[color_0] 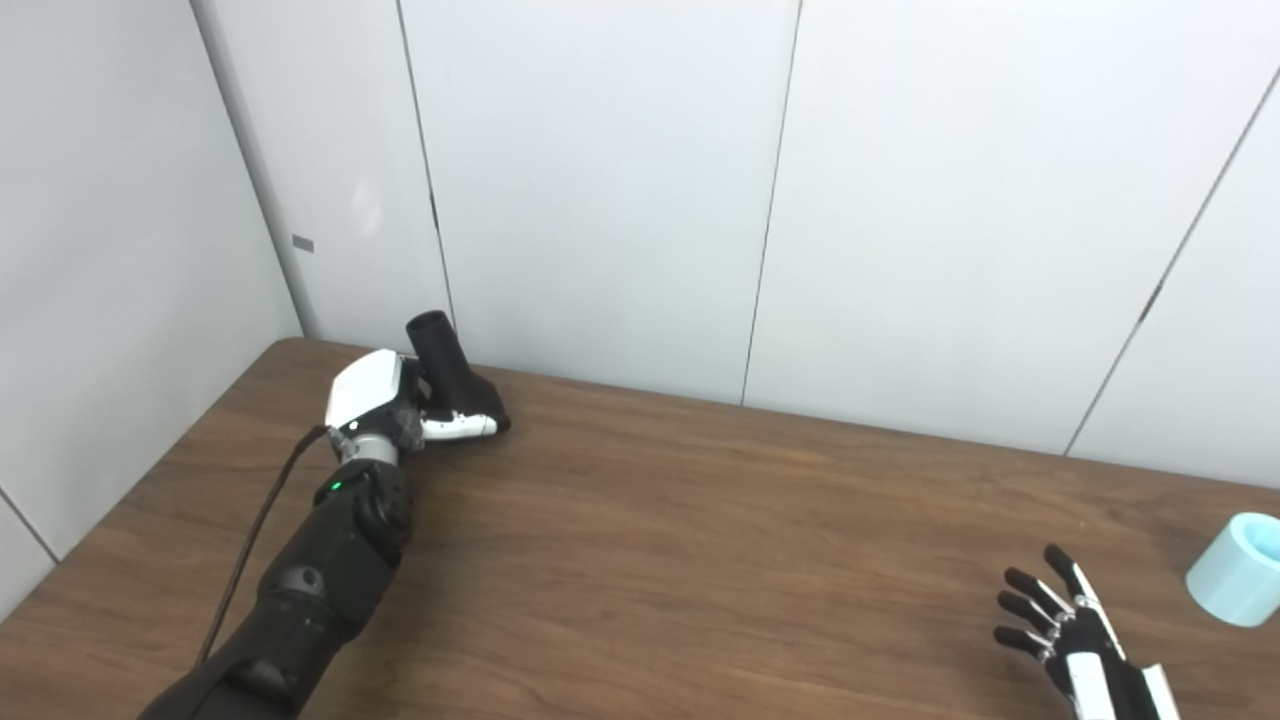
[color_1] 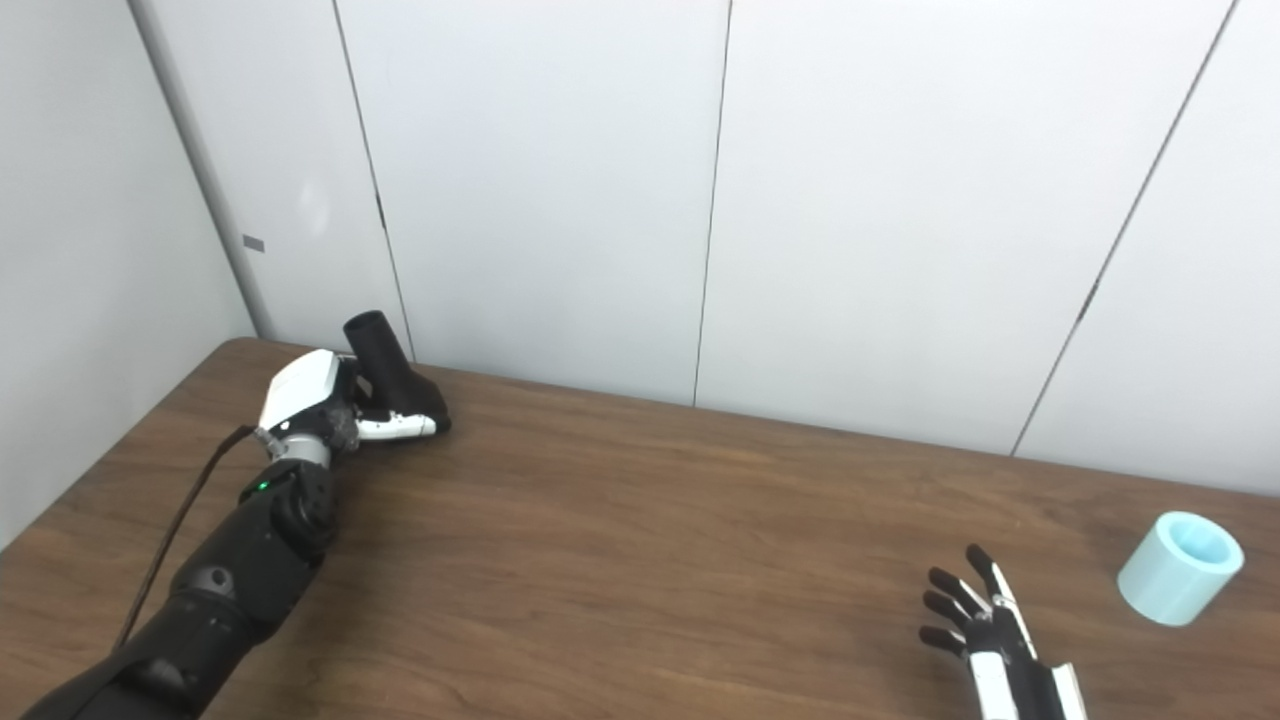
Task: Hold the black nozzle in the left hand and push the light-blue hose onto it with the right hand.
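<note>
Black plastic nozzle [color_0: 452,374], flared at the base with a round tube end tilted up and to the left, sits at the far left of the brown wood-grain tabletop [color_0: 640,560], close to the white panelled wall [color_0: 600,180]. Left hand [color_0: 385,405], white back shell with dark fingers, is right against the nozzle's left side. A white finger [color_0: 458,427] lies along the near edge of the base. The fingers on the far side are hidden, so a full grasp can't be confirmed; the nozzle base looks to rest on the tabletop. Black left arm [color_0: 320,560] comes in from the lower left, green light showing near the wrist, with a black cable [color_0: 255,530] running alongside.

Short light-blue cylindrical hose piece [color_1: 1180,567] is on the near right of the tabletop, tilted with its open end facing up and right. Right hand [color_1: 975,620] is near the bottom edge, left of the hose and apart from it, fingers spread wide, holding nothing. Nozzle and hose are well apart, on opposite sides of the tabletop.
</note>
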You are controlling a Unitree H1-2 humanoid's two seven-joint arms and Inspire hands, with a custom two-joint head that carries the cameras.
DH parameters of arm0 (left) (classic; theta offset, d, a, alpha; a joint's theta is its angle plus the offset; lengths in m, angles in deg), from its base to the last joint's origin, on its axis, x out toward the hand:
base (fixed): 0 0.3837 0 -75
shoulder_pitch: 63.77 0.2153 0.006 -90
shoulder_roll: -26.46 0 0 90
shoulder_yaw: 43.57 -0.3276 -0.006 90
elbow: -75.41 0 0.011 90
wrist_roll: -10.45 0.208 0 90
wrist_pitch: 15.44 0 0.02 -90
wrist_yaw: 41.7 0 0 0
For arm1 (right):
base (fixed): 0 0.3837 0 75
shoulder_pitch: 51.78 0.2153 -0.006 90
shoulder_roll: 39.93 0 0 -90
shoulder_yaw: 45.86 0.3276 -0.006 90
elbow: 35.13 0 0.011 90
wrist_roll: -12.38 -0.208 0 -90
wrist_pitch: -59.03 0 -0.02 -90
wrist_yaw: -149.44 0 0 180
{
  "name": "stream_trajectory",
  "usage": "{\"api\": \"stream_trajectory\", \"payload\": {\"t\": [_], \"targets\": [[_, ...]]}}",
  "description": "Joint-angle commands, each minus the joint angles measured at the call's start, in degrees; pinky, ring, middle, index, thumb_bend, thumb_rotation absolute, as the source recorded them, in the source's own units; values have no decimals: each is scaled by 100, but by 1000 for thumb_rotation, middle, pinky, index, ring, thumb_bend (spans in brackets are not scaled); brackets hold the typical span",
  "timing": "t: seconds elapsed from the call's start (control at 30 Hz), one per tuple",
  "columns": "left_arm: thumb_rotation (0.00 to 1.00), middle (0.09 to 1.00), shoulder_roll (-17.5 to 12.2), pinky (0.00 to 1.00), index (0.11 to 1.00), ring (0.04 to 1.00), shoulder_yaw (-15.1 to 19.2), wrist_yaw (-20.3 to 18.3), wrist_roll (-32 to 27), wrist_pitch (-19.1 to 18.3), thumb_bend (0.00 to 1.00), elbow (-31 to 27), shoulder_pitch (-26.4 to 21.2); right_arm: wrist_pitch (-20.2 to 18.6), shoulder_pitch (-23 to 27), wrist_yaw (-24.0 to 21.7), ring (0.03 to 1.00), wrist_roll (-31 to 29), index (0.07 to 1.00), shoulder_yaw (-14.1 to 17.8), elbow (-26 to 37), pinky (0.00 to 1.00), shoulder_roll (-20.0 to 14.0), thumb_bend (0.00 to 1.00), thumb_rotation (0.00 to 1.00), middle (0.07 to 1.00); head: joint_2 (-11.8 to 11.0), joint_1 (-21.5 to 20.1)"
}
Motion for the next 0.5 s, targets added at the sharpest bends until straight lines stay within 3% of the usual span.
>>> {"api": "stream_trajectory", "payload": {"t": [0.0,0.23,0.47], "targets": [[0,428,34,341,543,410,-63,-105,32,-52,512,-411,89,-49,-471,26,816,-35,937,-73,-463,708,112,480,1000,844,14,-37],[0,446,124,396,534,473,-438,538,682,320,516,-1320,759,-38,-449,46,809,-11,934,-80,-500,699,117,481,1000,834,48,-176],[0,417,287,379,530,455,-666,552,1239,321,516,-2625,1411,-84,-437,56,808,6,932,-100,-495,699,137,532,1000,834,133,-406]]}}
